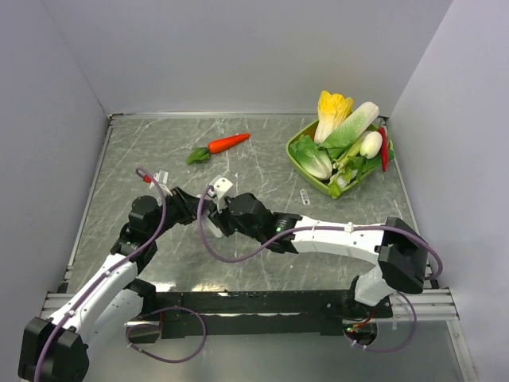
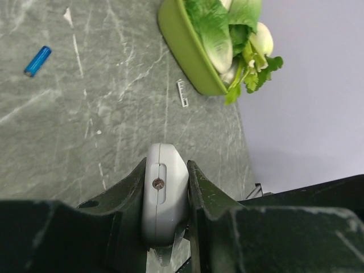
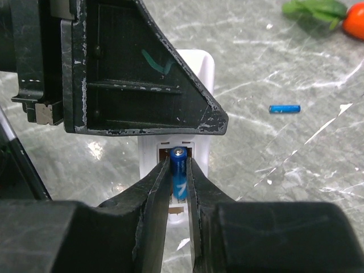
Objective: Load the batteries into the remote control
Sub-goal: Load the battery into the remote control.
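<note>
Blue, light and likely slippery, the battery (image 3: 178,177) is pinched across its barrel by my nearly closed right tool (image 3: 179,162), nose at the open bay of the remote control (image 3: 202,149) (stiff plastic, clamped by its edges in my left tool (image 2: 165,170)). The second battery (image 3: 284,108) lies well apart from the remote control on the worktop (image 3: 273,170).

Left wrist view: the left gripper (image 2: 166,166) hides the lower half of the remote control (image 2: 173,199); its button face is out of sight. Right wrist view: both dark grippers cover much of it. The lower end of the battery (image 3: 179,170) is hidden inside the right gripper (image 3: 178,164). The carrot (image 3: 355,23) is cut off by the edge. A white slotted piece (image 2: 182,92) beside the basket (image 2: 183,51) is too small to identify.
</note>
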Controlling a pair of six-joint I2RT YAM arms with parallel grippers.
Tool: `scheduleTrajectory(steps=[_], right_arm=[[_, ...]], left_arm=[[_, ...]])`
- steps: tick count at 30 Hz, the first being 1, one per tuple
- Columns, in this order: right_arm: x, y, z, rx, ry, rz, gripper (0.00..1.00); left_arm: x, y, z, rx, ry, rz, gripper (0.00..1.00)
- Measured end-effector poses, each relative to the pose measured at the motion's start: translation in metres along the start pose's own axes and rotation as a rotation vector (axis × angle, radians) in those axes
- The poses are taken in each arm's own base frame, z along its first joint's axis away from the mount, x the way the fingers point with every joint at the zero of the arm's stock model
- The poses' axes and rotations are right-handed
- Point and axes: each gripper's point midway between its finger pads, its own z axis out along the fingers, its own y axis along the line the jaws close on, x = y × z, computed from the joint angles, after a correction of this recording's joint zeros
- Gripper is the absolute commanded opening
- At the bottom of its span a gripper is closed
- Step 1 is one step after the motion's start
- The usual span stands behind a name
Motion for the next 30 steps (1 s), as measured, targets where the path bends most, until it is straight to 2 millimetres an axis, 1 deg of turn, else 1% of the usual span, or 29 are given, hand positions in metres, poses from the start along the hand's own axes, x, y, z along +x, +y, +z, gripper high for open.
scheduleTrajectory(steps=[5, 17, 26, 30], right_arm=[[0.010, 0.001, 0.004, -0.002, 0.040, -0.009, 0.29], [0.012, 0.000, 0.004, -0.011, 0.067, -0.023, 0.33], [0.014, 0.000, 0.003, -0.027, 0.075, -0.039, 0.35], [0.016, -0.006, 0.002, -0.012, 0.087, -0.051, 0.35]], left_arm=[[0.001, 0.008, 0.002, -0.034, 0.002, -0.009, 0.01], [0.003, 0.012, 0.001, -0.051, 0.007, -0.016, 0.01], [0.005, 0.013, 0.001, -0.053, 0.016, -0.019, 0.01], [0.007, 0.008, 0.001, -0.033, 0.030, -0.031, 0.01]])
